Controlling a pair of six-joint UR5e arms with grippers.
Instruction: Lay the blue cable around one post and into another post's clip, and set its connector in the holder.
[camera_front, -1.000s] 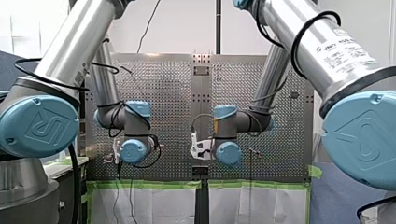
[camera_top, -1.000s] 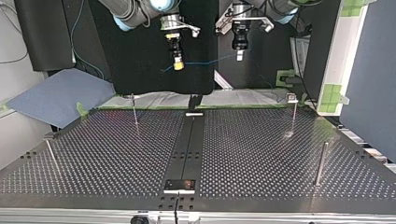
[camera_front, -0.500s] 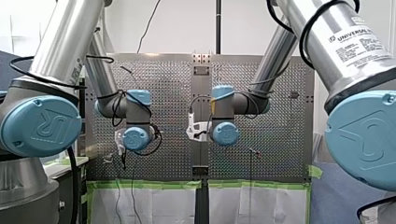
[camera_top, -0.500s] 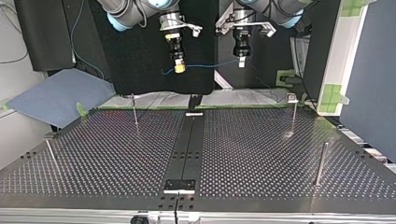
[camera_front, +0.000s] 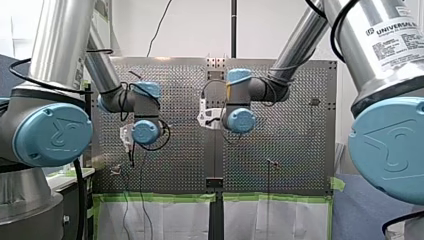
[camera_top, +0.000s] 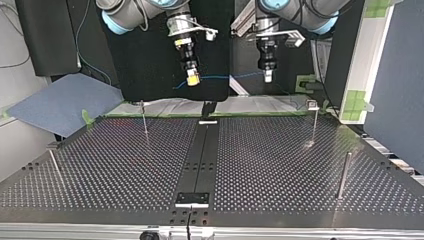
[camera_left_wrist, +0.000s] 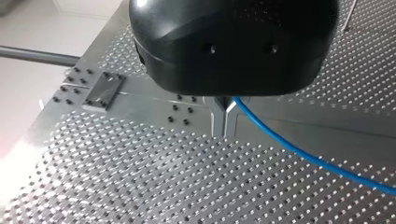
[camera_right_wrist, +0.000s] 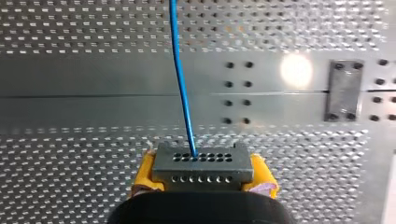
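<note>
My right gripper (camera_right_wrist: 204, 174) clamps the connector (camera_right_wrist: 203, 164), my left gripper (camera_left_wrist: 224, 125) pinches the blue cable (camera_right_wrist: 180, 74) aloft, not yet routed.

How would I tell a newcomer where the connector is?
Follow my right arm, entering the top view's upper left, down to its pincer. In the right wrist view, the connector sits clamped between its yellow pads. It is the only grey block with rows of small holes, and the blue cable runs out of it.

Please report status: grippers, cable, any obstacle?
Right gripper shut on connector. Left gripper shut on blue cable. Cable spans between them above table, no post wrapped. No obstacle seen.
</note>
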